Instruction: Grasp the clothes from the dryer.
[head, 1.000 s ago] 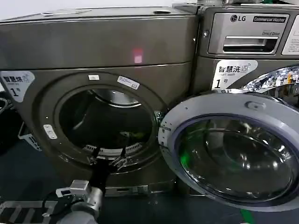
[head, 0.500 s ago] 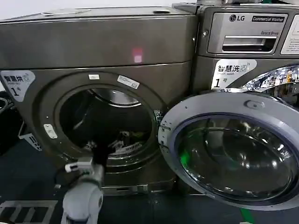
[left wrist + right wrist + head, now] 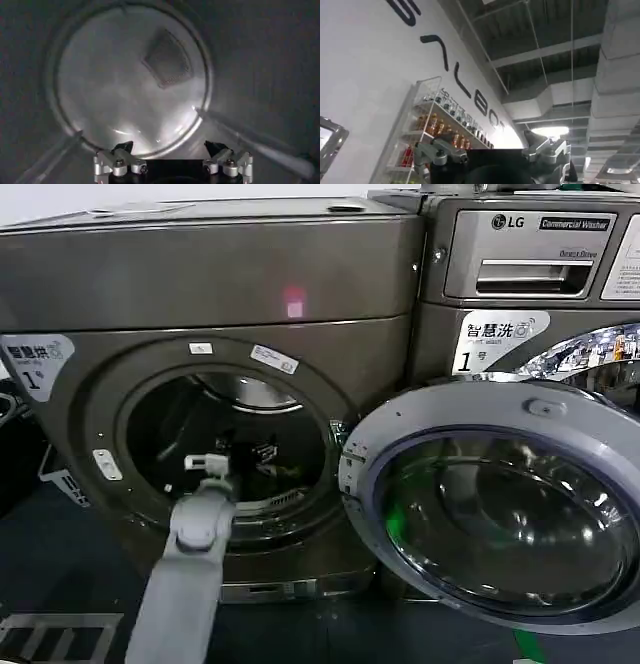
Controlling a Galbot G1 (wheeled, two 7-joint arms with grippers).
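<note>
The dryer (image 3: 200,284) is a dark bronze-grey front-loader whose round porthole (image 3: 225,444) stands open. My left arm reaches through the porthole, and my left gripper (image 3: 243,452) hangs inside the drum above its floor. In the left wrist view the left gripper (image 3: 169,151) is open, its dark fingertips (image 3: 123,147) wide apart with nothing between them, facing the drum's shiny back wall (image 3: 125,90). A faint yellow-green bit of the clothes (image 3: 288,473) lies low in the drum, right of the gripper. My right gripper (image 3: 492,150) is open and points up at a ceiling, away from the dryer.
The dryer's round door (image 3: 500,504) is swung wide to the right, in front of the LG-branded machine (image 3: 530,274). A white lattice basket (image 3: 60,481) stands on the floor at the dryer's left. Ribs run along the drum wall (image 3: 250,135).
My left arm has pushed forward from the porthole's lower rim, so the gripper now sits slightly lower and deeper in the drum. Its fingers stay apart.
</note>
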